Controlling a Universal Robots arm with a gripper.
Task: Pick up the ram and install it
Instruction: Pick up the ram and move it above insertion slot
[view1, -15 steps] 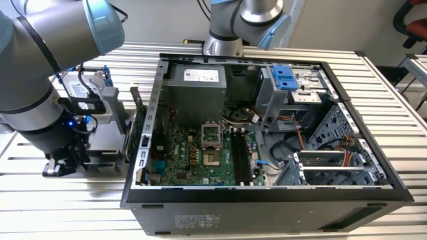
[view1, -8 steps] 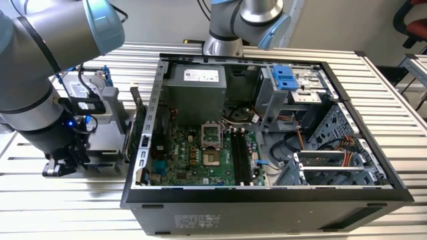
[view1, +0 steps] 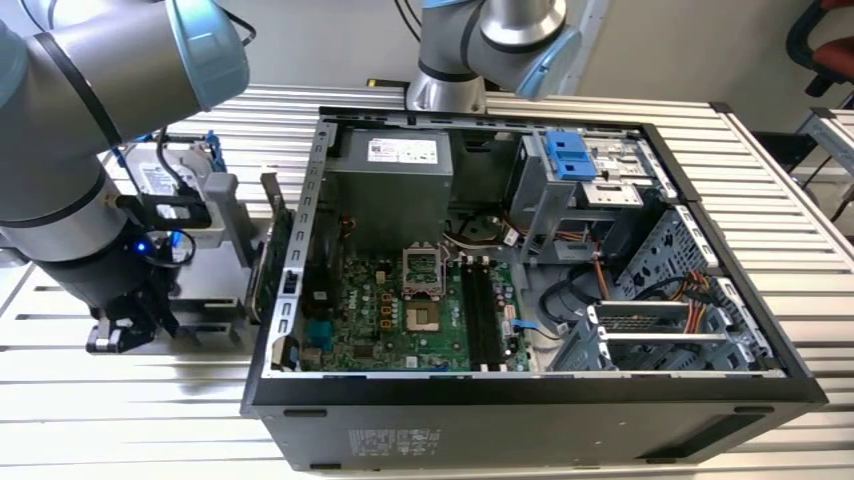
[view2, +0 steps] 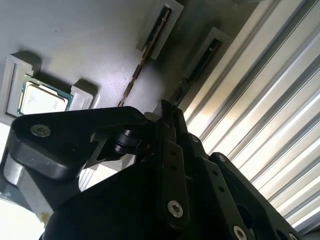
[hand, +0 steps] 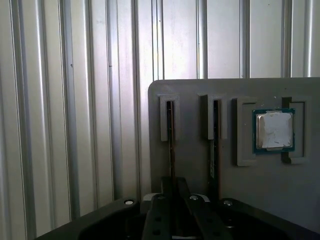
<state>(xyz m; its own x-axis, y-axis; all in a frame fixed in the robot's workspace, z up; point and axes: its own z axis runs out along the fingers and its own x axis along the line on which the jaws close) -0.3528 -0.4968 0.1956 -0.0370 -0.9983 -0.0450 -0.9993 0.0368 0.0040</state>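
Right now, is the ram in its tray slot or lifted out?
In its slot: the ram stands on edge in the gray tray, gripper at its middle.

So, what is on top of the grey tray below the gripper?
On the grey tray stand one ram stick and a second ram stick, each on edge in a slotted holder, beside a square processor. The gripper covers the sticks' near ends.
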